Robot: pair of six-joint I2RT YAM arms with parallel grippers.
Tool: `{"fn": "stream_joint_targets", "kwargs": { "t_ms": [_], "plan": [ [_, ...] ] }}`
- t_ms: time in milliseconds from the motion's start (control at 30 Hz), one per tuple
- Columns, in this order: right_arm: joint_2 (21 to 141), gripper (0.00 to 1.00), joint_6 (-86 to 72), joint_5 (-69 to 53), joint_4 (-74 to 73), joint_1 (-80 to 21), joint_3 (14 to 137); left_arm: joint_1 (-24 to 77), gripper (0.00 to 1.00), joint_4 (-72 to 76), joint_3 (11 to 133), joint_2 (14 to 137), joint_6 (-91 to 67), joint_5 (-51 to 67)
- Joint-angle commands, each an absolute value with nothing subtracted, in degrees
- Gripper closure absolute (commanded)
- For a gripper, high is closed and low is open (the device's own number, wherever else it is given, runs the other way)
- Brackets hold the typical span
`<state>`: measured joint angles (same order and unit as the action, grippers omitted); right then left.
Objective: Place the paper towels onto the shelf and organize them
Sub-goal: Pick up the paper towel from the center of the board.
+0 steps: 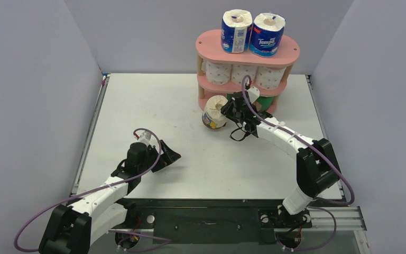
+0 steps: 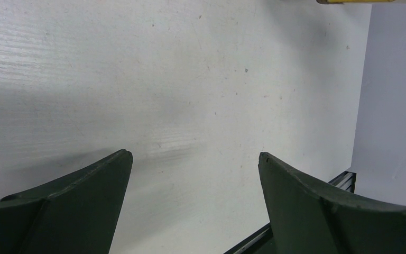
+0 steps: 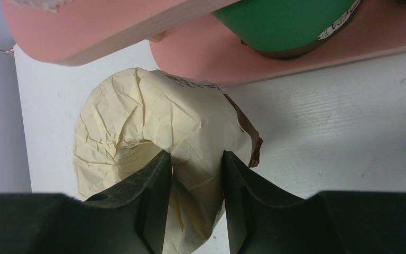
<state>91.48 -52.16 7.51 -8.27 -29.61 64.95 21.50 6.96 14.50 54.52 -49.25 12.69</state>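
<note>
Now | shelf (image 1: 207, 46): blue-white rolls (image 1: 237, 32) top, dotted rolls (image 1: 243, 74) middle | right gripper (image 3: 194, 164) pinches cream roll (image 3: 137, 116) | left gripper (image 2: 195, 161) spread

The pink shelf (image 1: 211, 41) holds two blue-white rolls (image 1: 236, 32) upright on top, three white dotted rolls (image 1: 243, 74) side by side in the middle and a green roll (image 3: 285, 21) on the bottom. The cream-wrapped roll (image 3: 137, 116) sits tilted just before the bottom board's left end, its crumpled wrap pinched by the right claw (image 3: 196, 159).

Green-wrapped roll (image 3: 285, 21) partly beyond top edge; shelf (image 1: 211, 45) bottom mostly behind right arm (image 1: 283, 135)
</note>
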Motion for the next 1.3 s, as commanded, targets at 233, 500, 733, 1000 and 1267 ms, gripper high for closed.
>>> {"fn": "stream_joint_targets", "kwargs": {
  "t_ms": [233,500,733,1000,1267],
  "plan": [
    [96.48,0.66,-57.36,13.92,-1.46,-30.03,70.99,20.85,0.12,7.55,15.17,53.53,-48.53,14.27],
    [98.92,0.67,-60.05,17.13,-0.49,-30.81,72.72,20.31,0.12,7.62,15.12,53.33,-48.24,15.06],
    [100.53,0.67,-61.90,19.04,-0.50,-31.50,75.18,20.26,0.12,7.94,15.12,53.42,-48.20,15.42],
    [102.26,0.67,-64.20,19.87,-0.53,-31.51,76.03,20.21,0.12,8.21,15.07,53.43,-48.30,15.72],
    [103.15,0.67,-66.15,22.13,-0.52,-31.49,76.15,20.21,0.12,9.14,15.16,54.21,-48.62,16.23]
  ]
}}
